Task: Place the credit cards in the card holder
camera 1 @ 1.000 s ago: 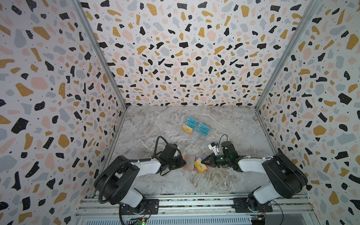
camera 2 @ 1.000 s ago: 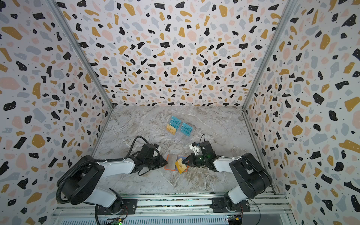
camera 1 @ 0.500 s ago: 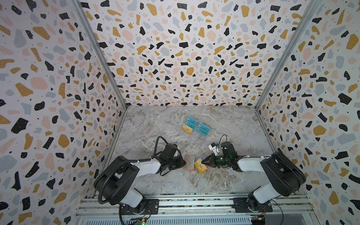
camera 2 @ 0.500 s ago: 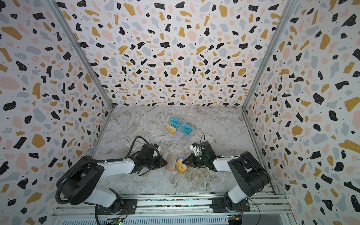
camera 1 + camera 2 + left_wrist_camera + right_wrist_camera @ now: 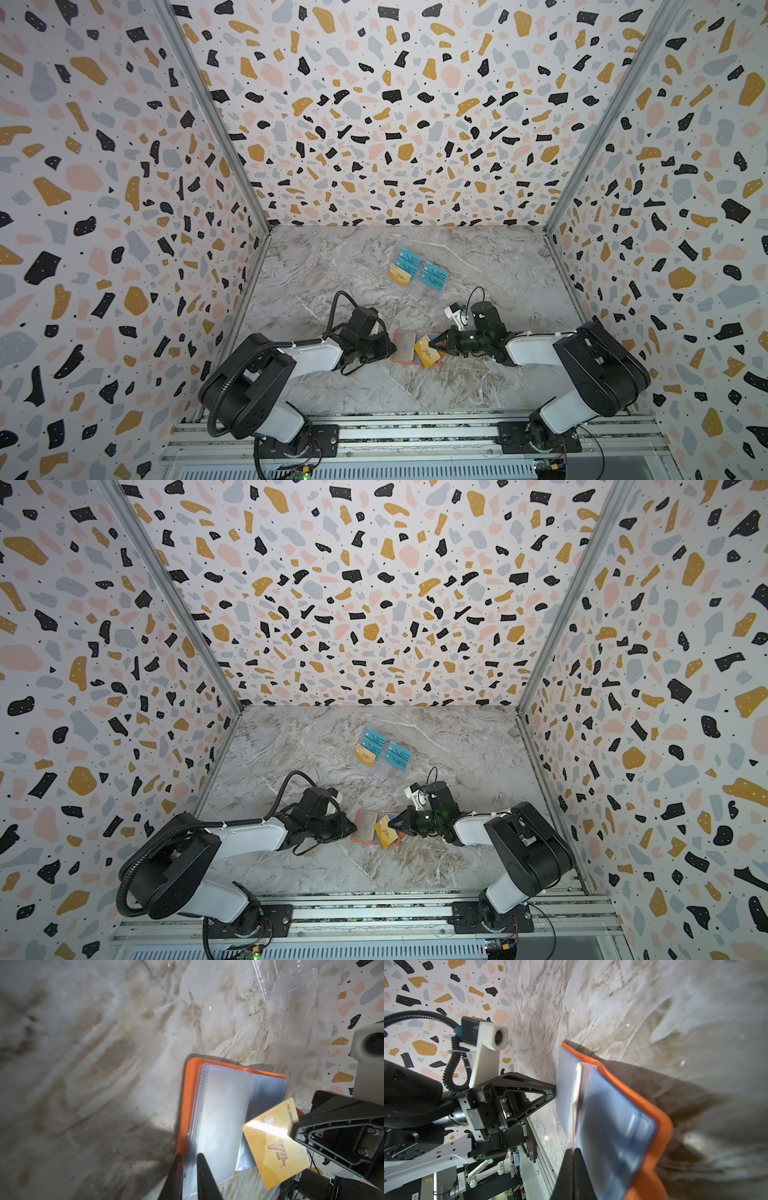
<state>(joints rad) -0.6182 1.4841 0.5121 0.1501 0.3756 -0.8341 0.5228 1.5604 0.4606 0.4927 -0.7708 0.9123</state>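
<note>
The orange card holder (image 5: 397, 358) (image 5: 358, 840) lies open on the marble floor, its clear sleeves (image 5: 220, 1109) facing up. My left gripper (image 5: 390, 347) (image 5: 189, 1157) is slightly open at the holder's left edge, its fingers around the cover and sleeves. My right gripper (image 5: 437, 345) (image 5: 573, 1150) is shut on a gold credit card (image 5: 427, 352) (image 5: 274, 1147). This card is tilted over the right-hand sleeve page (image 5: 612, 1122) and sticks out past the holder's near edge. The right wrist view shows it edge-on. Another gold credit card (image 5: 400, 276) sits in the rack further back.
A clear plastic rack (image 5: 415, 291) stands behind the holder with teal VIP cards (image 5: 434, 276) in it. Terrazzo walls close in the left, right and back. A metal rail (image 5: 415, 432) with both arm bases runs along the front edge.
</note>
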